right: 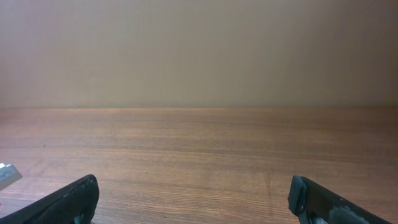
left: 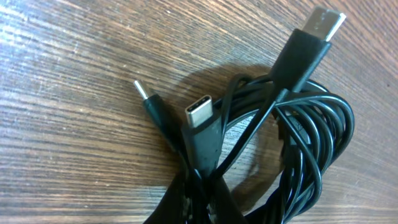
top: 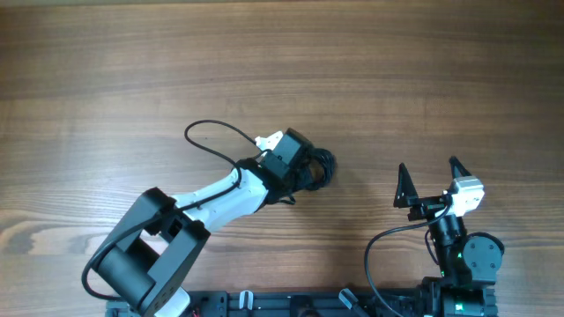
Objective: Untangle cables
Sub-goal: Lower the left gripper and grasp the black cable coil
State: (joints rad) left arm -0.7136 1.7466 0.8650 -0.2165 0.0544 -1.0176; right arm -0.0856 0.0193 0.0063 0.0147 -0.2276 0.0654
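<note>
The left jaws are closed. Their dark tips are seen in the left wrist view, and the strands of the cables (left: pixel 298 143) converge toward them at the near edge of that view, so a pinch on the gathered part of the bundle is judged likely; the contact itself is not shown. Just ahead of the left jaws, three plug ends are fanned out: a flat oval plug (left: pixel 198 112) nearest, a thin small plug (left: pixel 144 93) beside it, and a larger rectangular plug (left: pixel 311 43) farthest out. Beyond and to one side of these, the remaining cord is wound in overlapping loops lying on the desk (top: pixel 282 62). A hold at the point where the strands cross is judged to serve as an anchor, so that a free end can be drawn out against it. From above, the left arm (top: pixel 220 198) is seen reaching diagonally over the bundle (top: pixel 324 167), with its own thicker lead (top: pixel 203 130) arched behind the jaws and apart from the bundle. The right jaws are spread fully, nothing between them; their two dark fingers (right: pixel 68 202) frame bare desk only. The right arm (top: pixel 449 233) is parked well apart from the bundle, which is judged to keep it available for taking a plug end. No strand is yet separated.
</note>
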